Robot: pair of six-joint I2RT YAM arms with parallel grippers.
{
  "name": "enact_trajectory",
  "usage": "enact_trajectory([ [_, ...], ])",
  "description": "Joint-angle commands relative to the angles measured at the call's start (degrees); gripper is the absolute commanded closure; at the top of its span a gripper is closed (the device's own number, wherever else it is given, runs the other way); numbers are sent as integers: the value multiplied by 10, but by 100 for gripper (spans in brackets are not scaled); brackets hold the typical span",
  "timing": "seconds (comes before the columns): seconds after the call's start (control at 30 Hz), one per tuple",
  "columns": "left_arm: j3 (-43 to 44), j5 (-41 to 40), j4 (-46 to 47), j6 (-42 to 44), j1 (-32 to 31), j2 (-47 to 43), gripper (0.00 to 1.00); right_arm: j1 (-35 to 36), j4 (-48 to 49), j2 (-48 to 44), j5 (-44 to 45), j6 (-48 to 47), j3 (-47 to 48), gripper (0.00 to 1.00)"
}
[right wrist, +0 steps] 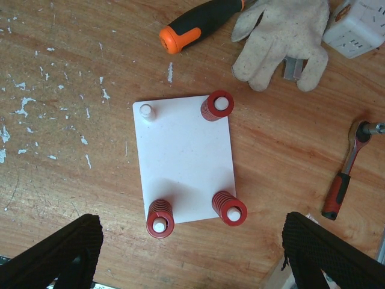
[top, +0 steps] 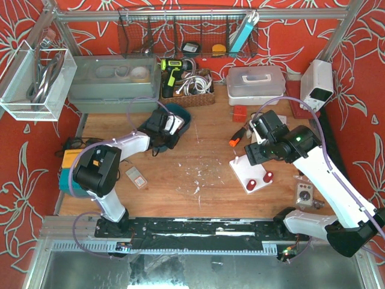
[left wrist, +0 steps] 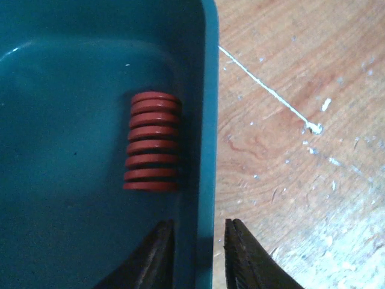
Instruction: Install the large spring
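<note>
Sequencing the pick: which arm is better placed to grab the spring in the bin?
Left. Its fingers sit at the teal bin by the red spring; right fingers hover over the white plate.

A red large spring (left wrist: 152, 141) is pictured in a teal bin (left wrist: 60, 180) at the left of the left wrist view, beside a brown wooden table (left wrist: 301, 120) flecked and streaked with white. In the right wrist view, a white plate (right wrist: 183, 162) is shown with three red springs (right wrist: 216, 105) and one white post (right wrist: 146, 111). A black-and-orange screwdriver (right wrist: 201, 21) and an off-white glove (right wrist: 280, 39) are seen along the top. The walls (top: 24, 180) are patterned red with white flowers.
</note>
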Motion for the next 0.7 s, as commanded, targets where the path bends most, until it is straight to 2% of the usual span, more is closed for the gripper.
enact_trajectory([
  [0.0,1,-2,-17,-45,2,-5,64,-3,-7,-4,0,4,-6,17],
  [0.17,12,5,-49,-76,2,-42,47,-3,-13,0,-7,9,1,17],
  [0.27,16,-9,-60,-102,2,-71,45,-3,-20,2,-11,11,6,17],
  [0.33,23,-31,-62,-111,3,-86,46,-3,-25,4,-14,11,12,17],
  [0.47,57,-43,-57,-141,29,-72,58,-3,-31,10,-23,15,18,18],
  [0.57,111,-2,-80,-158,61,-22,65,-3,-42,21,-33,17,32,18],
  [0.67,204,40,-159,-110,68,60,64,-3,-59,32,-30,15,50,18],
])
